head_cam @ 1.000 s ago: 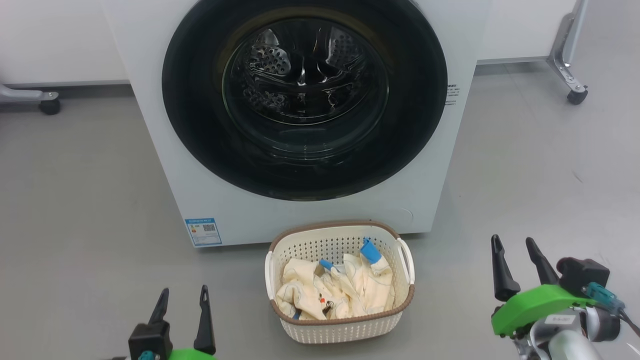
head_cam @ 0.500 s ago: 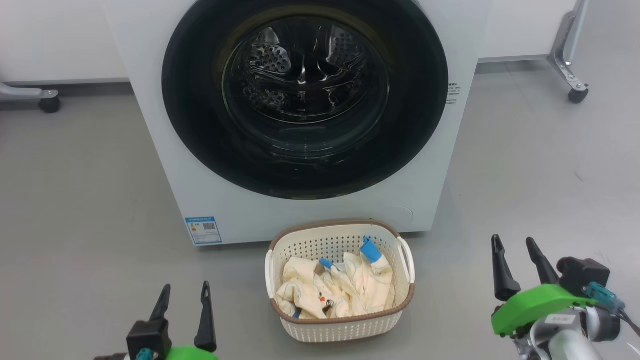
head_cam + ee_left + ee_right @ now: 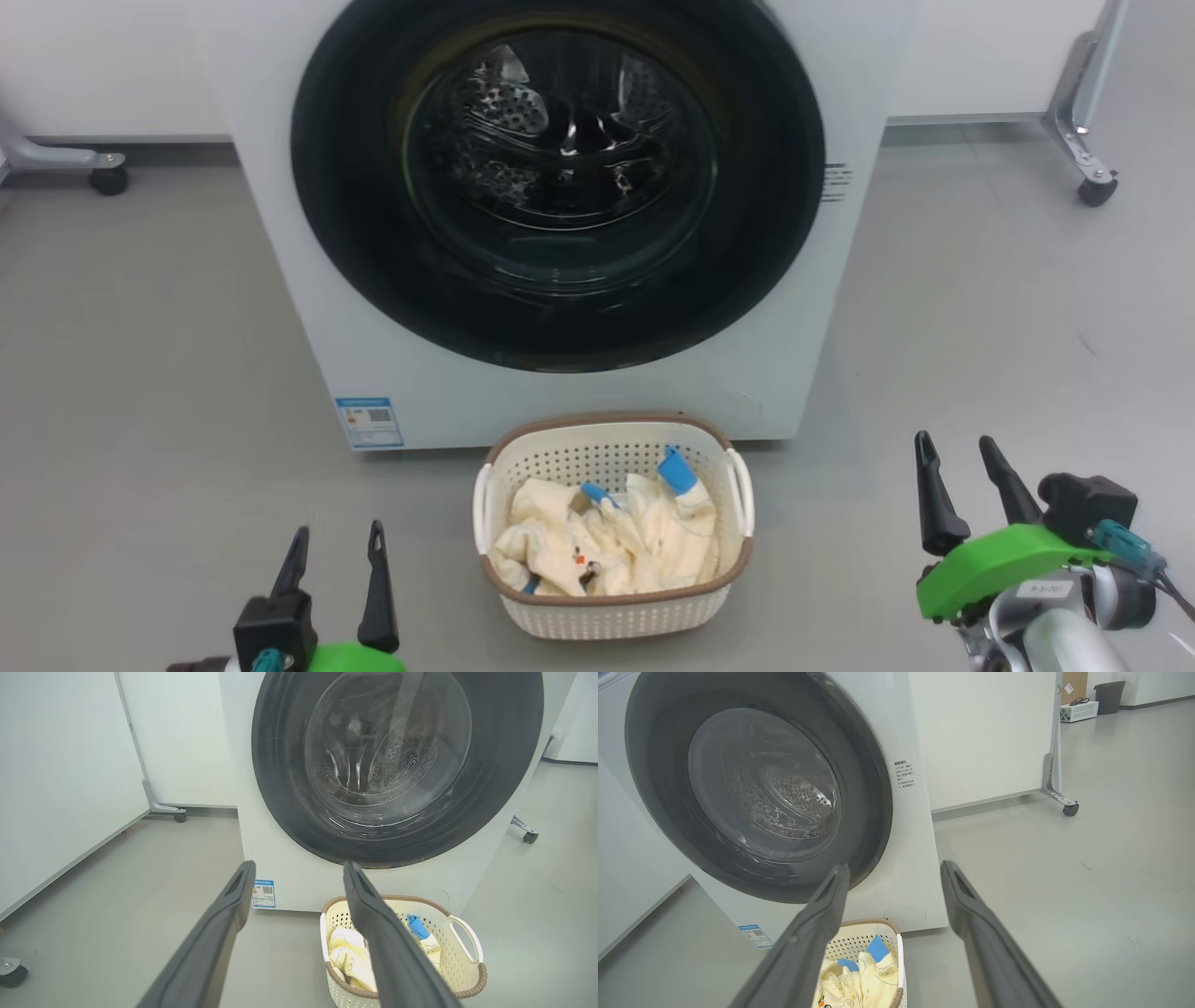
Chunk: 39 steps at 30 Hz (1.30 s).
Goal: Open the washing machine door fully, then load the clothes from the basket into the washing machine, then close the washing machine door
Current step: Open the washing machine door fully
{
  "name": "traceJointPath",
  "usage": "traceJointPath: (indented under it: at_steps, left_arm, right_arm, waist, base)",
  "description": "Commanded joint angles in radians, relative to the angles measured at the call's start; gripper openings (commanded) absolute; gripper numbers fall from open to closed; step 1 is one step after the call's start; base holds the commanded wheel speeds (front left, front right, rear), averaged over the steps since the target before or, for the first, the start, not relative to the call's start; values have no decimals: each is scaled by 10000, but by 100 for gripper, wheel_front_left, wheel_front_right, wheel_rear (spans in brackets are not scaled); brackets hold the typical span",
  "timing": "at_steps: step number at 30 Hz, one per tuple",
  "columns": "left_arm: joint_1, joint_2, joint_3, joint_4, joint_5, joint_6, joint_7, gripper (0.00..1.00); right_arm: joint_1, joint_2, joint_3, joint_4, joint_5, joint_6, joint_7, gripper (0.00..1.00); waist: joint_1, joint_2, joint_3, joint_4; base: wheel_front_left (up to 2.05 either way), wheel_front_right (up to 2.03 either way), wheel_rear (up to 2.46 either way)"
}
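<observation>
The white washing machine [image 3: 747, 392] stands ahead with its round black-rimmed door [image 3: 557, 177] shut; the steel drum shows through the glass. On the floor just in front sits the cream basket [image 3: 611, 611], holding cream-yellow clothes [image 3: 607, 551] with blue cuffs. My left gripper [image 3: 338, 532] hangs open, low and left of the basket. My right gripper [image 3: 954, 441] is open to the basket's right. Both are empty and well short of the machine. The left wrist view looks between open fingers [image 3: 299, 865] at the door [image 3: 397, 765] and basket [image 3: 467, 980]. The right wrist view [image 3: 894, 867] shows the door [image 3: 756, 784] and clothes [image 3: 859, 980].
A blue sticker [image 3: 369, 422] marks the machine's lower left front. Wheeled frame legs with castors stand at the back left [image 3: 109, 179] and back right [image 3: 1096, 191], before white wall panels. Grey floor spreads on both sides of the machine.
The whole head view has shifted slightly, so the camera moved. Machine, basket and clothes stay where they were, and both grippers remain open and empty.
</observation>
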Motion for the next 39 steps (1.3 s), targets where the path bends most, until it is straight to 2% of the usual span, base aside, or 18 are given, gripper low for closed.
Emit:
traceJointPath:
  at_steps: [1, 19, 26, 39]
  left_arm:
    - [-523, 55, 295, -367, 100, -33, -143, 100]
    - [-525, 55, 307, -364, 195, 7, -143, 100]
    - [-506, 55, 335, -289, -209, -73, -143, 100]
    - [-507, 55, 293, -286, -65, -107, -143, 100]
  right_arm:
    - [-564, -185, 203, -245, -18, -30, -97, 100]
    - [-602, -185, 166, -152, -4, -30, -97, 100]
    - [-601, -185, 28, -204, 195, -30, -97, 100]
    - [-583, -185, 225, -76, 124, -30, -97, 100]
  waist:
    - [0, -1, 7, -4]
    - [0, -1, 19, -108]
    - [0, -1, -9, -92]
    - [0, -1, -61, -97]
  base:
    - [123, 123, -246]
    - [123, 123, -246]
    - [119, 119, -238]
    - [58, 58, -116]
